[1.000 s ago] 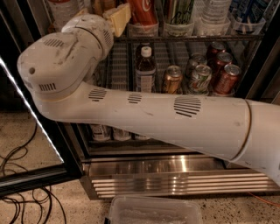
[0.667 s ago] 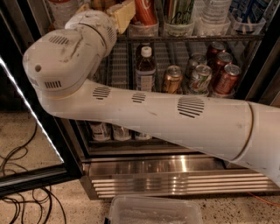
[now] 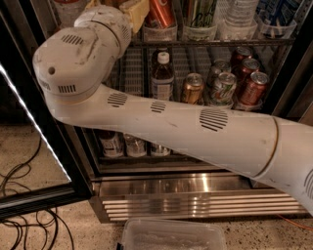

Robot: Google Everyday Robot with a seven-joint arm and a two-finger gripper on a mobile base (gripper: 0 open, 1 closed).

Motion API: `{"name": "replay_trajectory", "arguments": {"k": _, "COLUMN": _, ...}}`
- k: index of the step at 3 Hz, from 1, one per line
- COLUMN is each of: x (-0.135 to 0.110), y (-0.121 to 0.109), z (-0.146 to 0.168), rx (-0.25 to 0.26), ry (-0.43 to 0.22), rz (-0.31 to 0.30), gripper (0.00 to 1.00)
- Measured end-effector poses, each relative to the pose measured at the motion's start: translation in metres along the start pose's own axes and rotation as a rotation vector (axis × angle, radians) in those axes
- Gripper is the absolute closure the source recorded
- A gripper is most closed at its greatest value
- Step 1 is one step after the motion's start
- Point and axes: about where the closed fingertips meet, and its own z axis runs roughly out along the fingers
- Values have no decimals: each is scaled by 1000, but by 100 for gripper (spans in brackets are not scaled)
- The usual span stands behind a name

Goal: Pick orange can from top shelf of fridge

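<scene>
the arm (image 3: 195, 127) is reaching up into the fridge (image 3: 195, 188), gripper (image 3: 133, 10) poking out at the top edge, can't tell its grip; the orange can (image 3: 192, 88) is standing beside a bottle (image 3: 161, 75).

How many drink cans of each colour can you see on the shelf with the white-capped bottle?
Orange can: 1
Red cans: 3
Green-and-white can: 1
Can behind it, colour hidden: 1
Total: 6
The robot's hand is partly in view, past the top end of the arm.
</scene>
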Motion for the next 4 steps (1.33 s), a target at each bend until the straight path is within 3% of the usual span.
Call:
{"name": "replay_trajectory", "arguments": {"k": 3, "x": 9, "y": 15, "z": 9, "rx": -51, "ry": 29, "rz": 88, "gripper": 30}}
{"name": "replay_trajectory", "arguments": {"k": 4, "x": 9, "y": 17, "z": 10, "rx": -54, "ry": 30, "rz": 100, "gripper": 48}}
